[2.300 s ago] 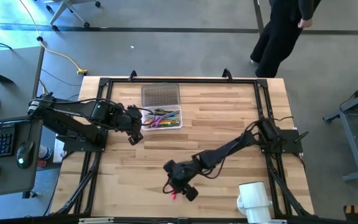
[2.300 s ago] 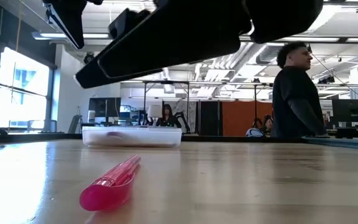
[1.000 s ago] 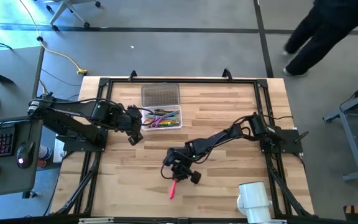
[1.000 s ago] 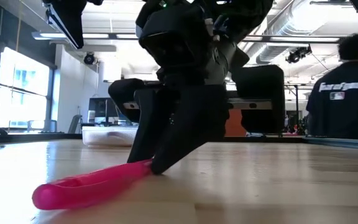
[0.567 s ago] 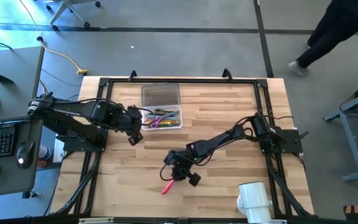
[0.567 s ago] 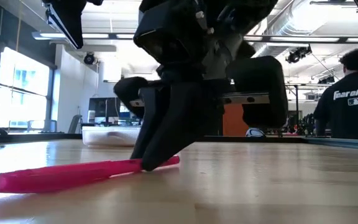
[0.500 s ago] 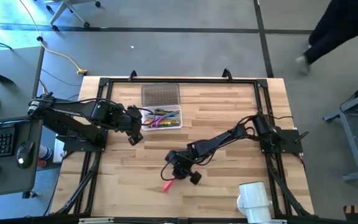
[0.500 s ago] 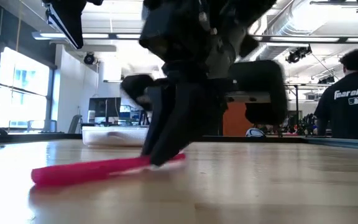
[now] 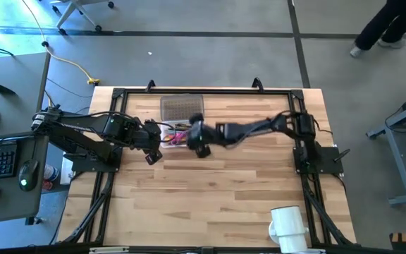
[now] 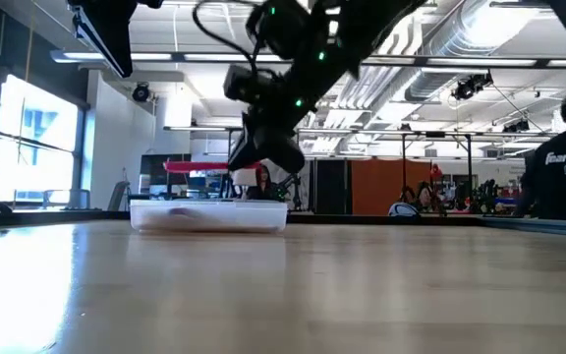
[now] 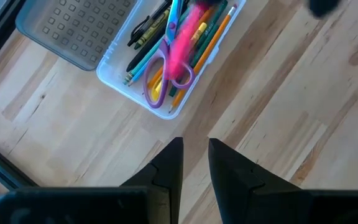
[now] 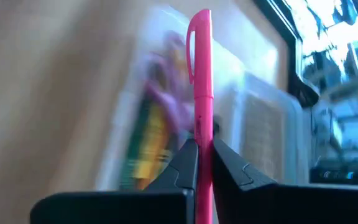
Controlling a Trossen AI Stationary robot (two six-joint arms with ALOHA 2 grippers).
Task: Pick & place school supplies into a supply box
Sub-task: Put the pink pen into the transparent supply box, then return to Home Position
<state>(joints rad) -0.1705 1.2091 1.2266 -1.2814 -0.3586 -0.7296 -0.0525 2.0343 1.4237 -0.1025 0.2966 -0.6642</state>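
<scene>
You're carrying the pink pen (image 12: 201, 74), clamped in the right gripper (image 12: 204, 148), above the supply box (image 9: 201, 137) at 11 o'clock; next, lower and release.

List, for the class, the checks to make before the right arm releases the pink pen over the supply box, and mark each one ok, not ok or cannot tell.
1. Right gripper shut on the pink pen: ok.
2. Pen lifted above the supply box: ok.
3. Pen wholly inside the box rim: cannot tell.
4. Left gripper beside the box, not over it: ok.
5. Room among the scissors and pencils: cannot tell.
</scene>
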